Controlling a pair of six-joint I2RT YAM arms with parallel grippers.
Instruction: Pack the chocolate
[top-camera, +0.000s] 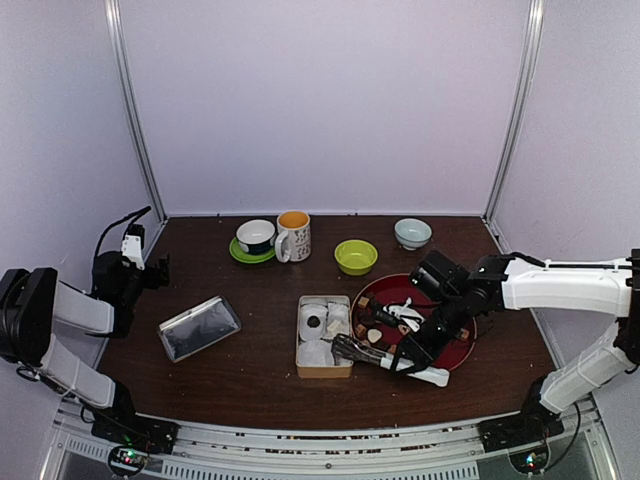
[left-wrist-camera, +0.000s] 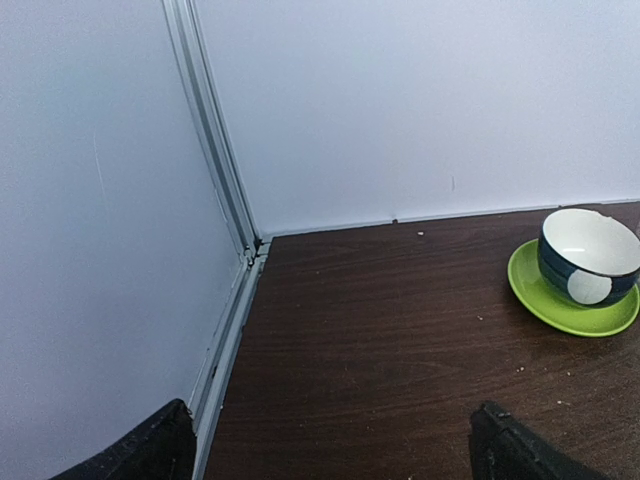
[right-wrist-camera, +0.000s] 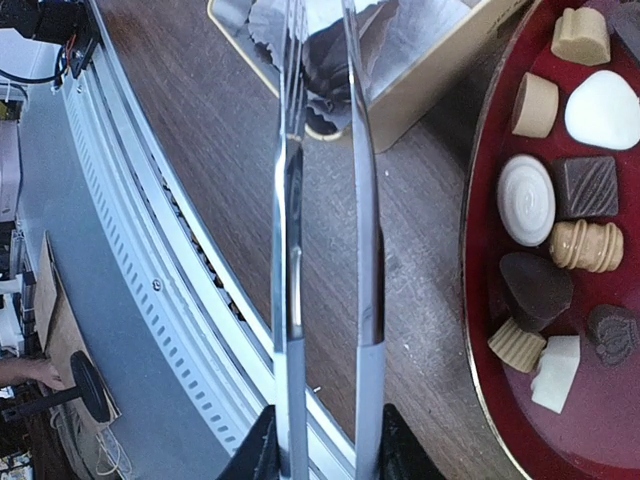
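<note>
Ten chocolates lie whole in the right wrist view: four tan, three cream white and three dark brown. An eleventh dark one is cut off by the picture's edge. The tan ones are fluted cups and a ribbed barrel. One white piece is a round with ring lines, another a smooth dome. One dark piece is a square with a quilted top. They lie loose on one red tray, some just touching and others apart.

The tray sits toward the right edge of the tabletop, just beside one tan box that stands mid-table, nearer the near edge. White crinkled liners fill the box.

One pair of silver tongs is clamped at its handle end by the right gripper. The tips reach over a corner of the box. Something dark shows between them, but I cannot tell whether it is a sweet.

The left gripper has its fingers spread wide and holds nothing, near the far-left corner.

Along the far edge stand one dark cup on a green saucer, one mug, one green bowl and one pale bowl. One clear plastic lid lies toward the left edge.
</note>
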